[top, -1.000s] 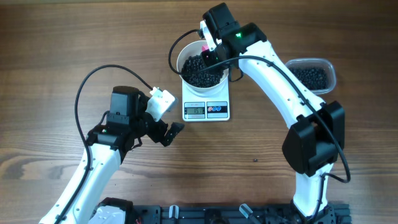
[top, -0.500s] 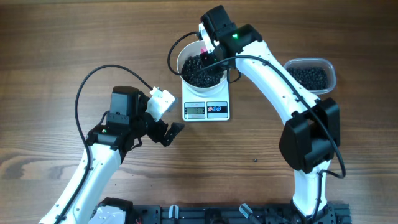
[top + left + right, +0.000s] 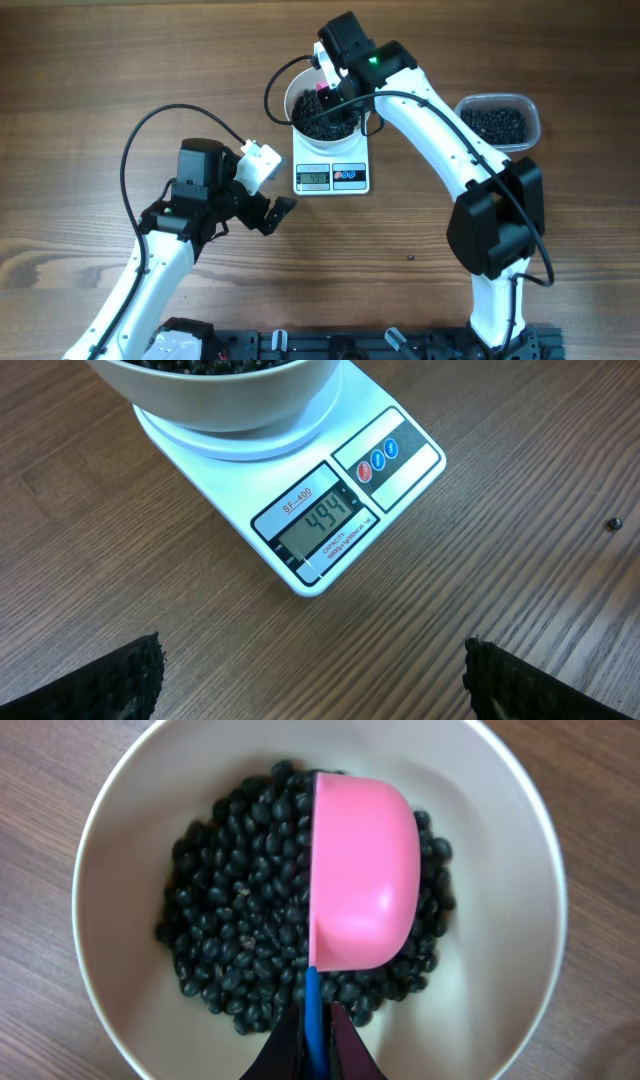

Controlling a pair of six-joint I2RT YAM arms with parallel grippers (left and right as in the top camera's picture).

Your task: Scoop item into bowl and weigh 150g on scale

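Right arm reaches across to the far side of the table [image 3: 100,60]. The right gripper [image 3: 314,1032] is closed tight on the blue handle [image 3: 314,1005] of a pink scoop [image 3: 365,880]. The wrist view shows the fingers pinched together around the handle.

The scoop hangs inside the white bowl [image 3: 120,870], turned on its side. Its rounded back faces the wrist camera and its straight rim faces left, over the beans. I cannot tell whether it touches them.

Black beans [image 3: 240,920] form a dark heap across the bottom of the bowl, with bare white wall showing all round.

The bowl sits on the round platform of the scale [image 3: 290,485], a flat white one. Its display [image 3: 322,522] faces the near edge and reads 494. Just right of the display are three small buttons [image 3: 378,460], one red and two blue.

Left arm is on the near left. The left gripper [image 3: 275,214] is spread fully wide and holds nothing. It is off the scale's near-left corner, apart from it, and aimed at the display. Both padded fingertips [image 3: 130,678] sit at the bottom corners of the wrist view.

A clear tub [image 3: 536,108] stands on the right side of the table, well apart from the scale, with more black beans inside.

One stray bean [image 3: 615,523] lies alone on the wood, nearer than the scale and to its right.
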